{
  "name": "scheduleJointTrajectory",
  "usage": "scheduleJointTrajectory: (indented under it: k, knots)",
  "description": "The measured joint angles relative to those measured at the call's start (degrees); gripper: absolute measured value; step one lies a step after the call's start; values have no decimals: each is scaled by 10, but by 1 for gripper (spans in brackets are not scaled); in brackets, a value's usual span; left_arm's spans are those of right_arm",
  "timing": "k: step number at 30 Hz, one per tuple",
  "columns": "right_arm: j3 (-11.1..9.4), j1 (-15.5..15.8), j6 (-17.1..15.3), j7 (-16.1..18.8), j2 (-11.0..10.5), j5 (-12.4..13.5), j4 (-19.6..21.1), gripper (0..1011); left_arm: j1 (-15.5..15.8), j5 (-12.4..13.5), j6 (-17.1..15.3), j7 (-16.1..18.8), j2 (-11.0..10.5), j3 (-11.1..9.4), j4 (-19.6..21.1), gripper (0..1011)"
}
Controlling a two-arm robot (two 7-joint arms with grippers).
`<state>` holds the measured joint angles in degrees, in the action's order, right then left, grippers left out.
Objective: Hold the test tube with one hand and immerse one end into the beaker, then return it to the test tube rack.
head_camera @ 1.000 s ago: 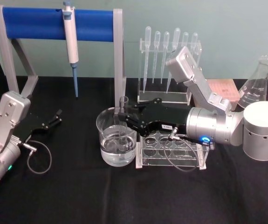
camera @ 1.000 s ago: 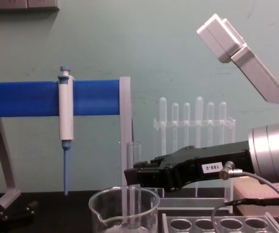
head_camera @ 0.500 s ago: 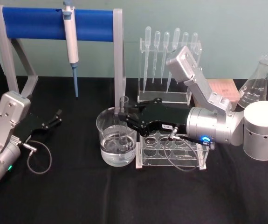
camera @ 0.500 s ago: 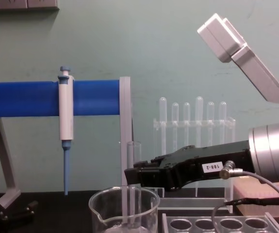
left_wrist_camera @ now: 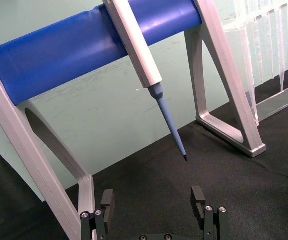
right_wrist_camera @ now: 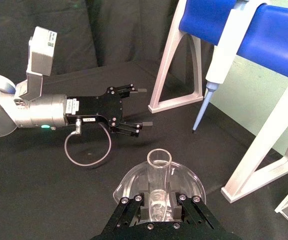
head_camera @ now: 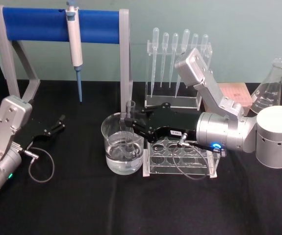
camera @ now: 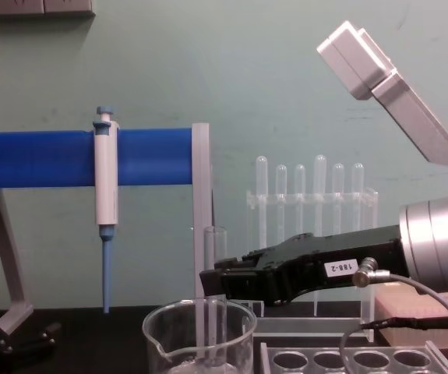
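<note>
The test tube (head_camera: 130, 110) stands upright inside the beaker (head_camera: 112, 147), a wide clear glass holding clear liquid, and its lower end dips into that liquid. My right gripper (head_camera: 130, 121) reaches in from the right and is shut on the tube's middle, just above the beaker rim. In the chest view the tube's top (camera: 213, 253) sticks up above the black right gripper (camera: 212, 282), over the beaker (camera: 200, 331). The right wrist view shows the tube's open mouth (right_wrist_camera: 159, 160) between the right gripper's (right_wrist_camera: 159, 207) fingers. My left gripper (head_camera: 57, 123) rests open on the table at the far left, and its fingertips (left_wrist_camera: 199, 196) are spread wide.
A blue-barred stand (head_camera: 57, 24) with a hanging pipette (head_camera: 74, 44) is at the back left. Behind the beaker stands a rack of plastic pipettes (head_camera: 177, 63). A clear tube rack (head_camera: 180, 159) lies under my right arm. A flask (head_camera: 270, 90) and a white cylinder (head_camera: 277, 137) are at the right.
</note>
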<state>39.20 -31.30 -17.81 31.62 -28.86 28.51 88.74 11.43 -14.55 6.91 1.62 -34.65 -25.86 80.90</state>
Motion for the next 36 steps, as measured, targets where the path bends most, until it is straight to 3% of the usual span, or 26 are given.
scheduleJointTrajectory:
  k: [36]
  knots:
    - [0, 0, 0, 0, 0, 0, 0, 241, 0, 0, 0, 0, 0, 0, 0, 1000]
